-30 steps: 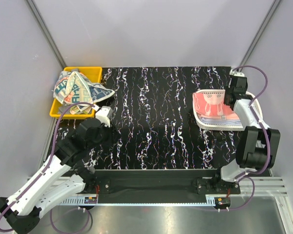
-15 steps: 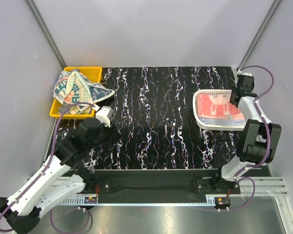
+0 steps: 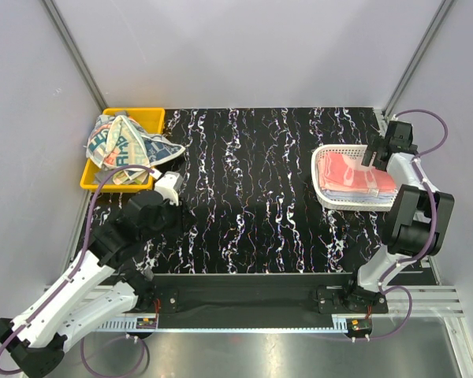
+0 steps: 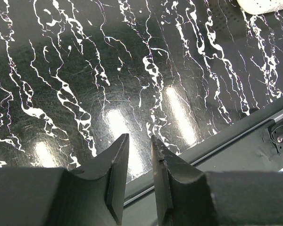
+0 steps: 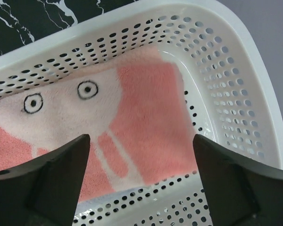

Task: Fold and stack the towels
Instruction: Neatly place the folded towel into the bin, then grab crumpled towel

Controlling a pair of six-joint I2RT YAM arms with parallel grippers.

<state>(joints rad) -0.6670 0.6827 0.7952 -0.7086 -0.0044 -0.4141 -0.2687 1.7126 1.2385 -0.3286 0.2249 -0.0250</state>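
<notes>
A folded pink rabbit-print towel (image 3: 348, 172) (image 5: 146, 103) lies flat in the white mesh basket (image 3: 331, 201) (image 5: 226, 94), with a pale towel edge showing under it. My right gripper (image 3: 376, 153) (image 5: 140, 141) hangs just over the towel's right end, jaws wide open and empty. A crumpled beige towel with teal patterns (image 3: 122, 146) is heaped in the yellow bin (image 3: 94, 183) at the back left. My left gripper (image 3: 167, 185) (image 4: 139, 139) hovers over the bare table near that bin, its fingers a little apart with nothing between them.
The black marbled table (image 3: 252, 181) runs between bin and basket. The beige towel spills over the bin's right rim (image 3: 169, 150). The table's front edge and a metal rail (image 4: 254, 127) are beneath the left gripper. Grey walls enclose the cell.
My right gripper has opened and let go of the pink towel, which dropped from a raised fold to lie flat in the basket; the gripper shifted right. The left arm stayed still.
</notes>
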